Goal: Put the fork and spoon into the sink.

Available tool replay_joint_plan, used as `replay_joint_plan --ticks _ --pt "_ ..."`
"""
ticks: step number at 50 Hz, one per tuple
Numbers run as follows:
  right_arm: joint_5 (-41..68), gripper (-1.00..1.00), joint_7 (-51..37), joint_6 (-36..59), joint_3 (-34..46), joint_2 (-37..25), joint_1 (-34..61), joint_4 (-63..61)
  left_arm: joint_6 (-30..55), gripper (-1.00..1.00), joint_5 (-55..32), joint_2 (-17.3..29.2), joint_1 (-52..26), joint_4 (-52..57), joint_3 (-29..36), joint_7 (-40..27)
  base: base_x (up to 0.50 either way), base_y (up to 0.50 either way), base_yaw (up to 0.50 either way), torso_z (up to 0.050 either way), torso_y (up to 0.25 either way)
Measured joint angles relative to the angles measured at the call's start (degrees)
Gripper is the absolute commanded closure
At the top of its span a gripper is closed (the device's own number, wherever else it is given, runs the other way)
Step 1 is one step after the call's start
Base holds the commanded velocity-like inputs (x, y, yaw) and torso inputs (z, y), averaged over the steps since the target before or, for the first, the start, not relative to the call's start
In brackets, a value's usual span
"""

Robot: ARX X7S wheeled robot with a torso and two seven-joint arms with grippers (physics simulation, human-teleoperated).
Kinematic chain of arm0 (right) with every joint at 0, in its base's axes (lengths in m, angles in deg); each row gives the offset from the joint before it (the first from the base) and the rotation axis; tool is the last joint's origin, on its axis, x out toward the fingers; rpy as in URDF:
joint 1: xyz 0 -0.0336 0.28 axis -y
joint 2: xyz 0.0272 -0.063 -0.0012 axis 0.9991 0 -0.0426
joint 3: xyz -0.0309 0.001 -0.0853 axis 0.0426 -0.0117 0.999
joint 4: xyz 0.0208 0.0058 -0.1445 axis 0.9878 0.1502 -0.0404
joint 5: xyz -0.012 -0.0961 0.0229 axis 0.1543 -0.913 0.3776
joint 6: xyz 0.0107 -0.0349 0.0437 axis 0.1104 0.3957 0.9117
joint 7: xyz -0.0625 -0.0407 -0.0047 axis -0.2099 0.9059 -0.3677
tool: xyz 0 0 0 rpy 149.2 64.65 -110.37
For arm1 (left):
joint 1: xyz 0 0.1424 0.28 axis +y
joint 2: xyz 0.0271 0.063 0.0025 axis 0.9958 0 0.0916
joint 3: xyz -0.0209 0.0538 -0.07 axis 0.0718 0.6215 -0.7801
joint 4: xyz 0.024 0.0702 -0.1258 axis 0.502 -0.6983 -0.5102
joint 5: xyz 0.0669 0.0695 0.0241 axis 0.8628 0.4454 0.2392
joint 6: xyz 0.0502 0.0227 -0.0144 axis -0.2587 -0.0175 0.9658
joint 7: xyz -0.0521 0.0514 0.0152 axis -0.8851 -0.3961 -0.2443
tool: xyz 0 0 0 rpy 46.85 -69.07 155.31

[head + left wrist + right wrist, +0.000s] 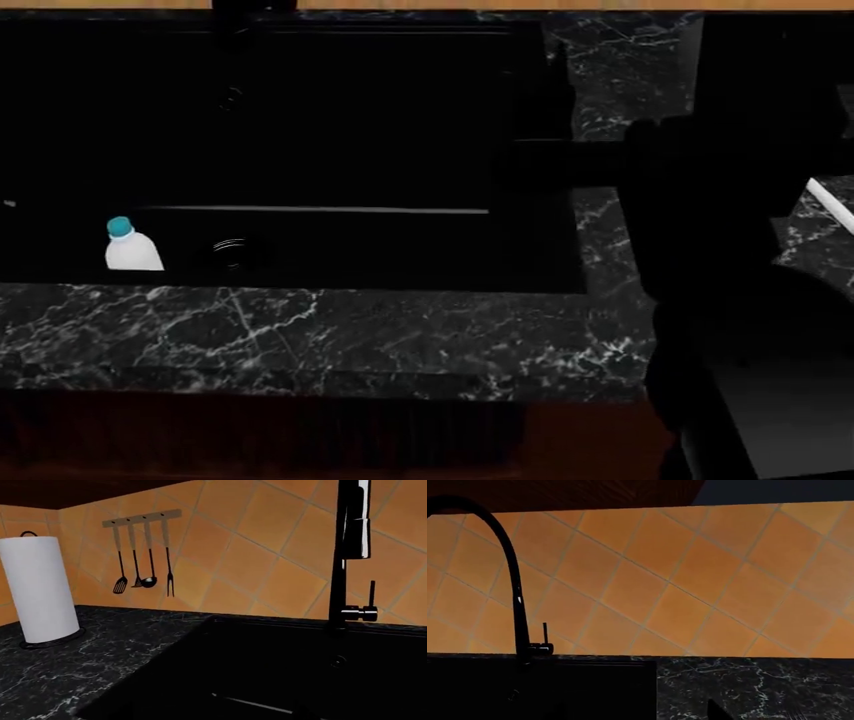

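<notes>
The spoon (830, 204) lies on the bench (334, 335) right of the sink (334, 130), probably awaiting pickup. The right arm looms above it. Neither claw's state can be told; the fork is unseen.

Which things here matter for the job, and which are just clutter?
Job: sink; spoon, only its handle showing; fork not in view.
Clutter: bottle; paper towel roll; hanging utensils; tap.
</notes>
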Motion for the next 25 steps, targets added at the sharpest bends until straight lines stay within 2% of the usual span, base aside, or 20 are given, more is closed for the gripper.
replay_joint_plan --ticks 15,25 --pt "1.3 -1.00 0.1 0.3 -0.6 0.1 -0.2 -0.6 0.3 -1.00 -0.4 0.0 0.1 0.5 -0.2 -0.1 0.13 -0.22 0.00 0.000 0.000" --pt "2.0 -1.00 0.4 -0.1 -0.7 -0.1 -0.6 -1.2 0.5 -1.00 -0.7 0.0 0.2 0.8 -0.3 -0.2 0.32 -0.10 0.00 0.000 0.000"
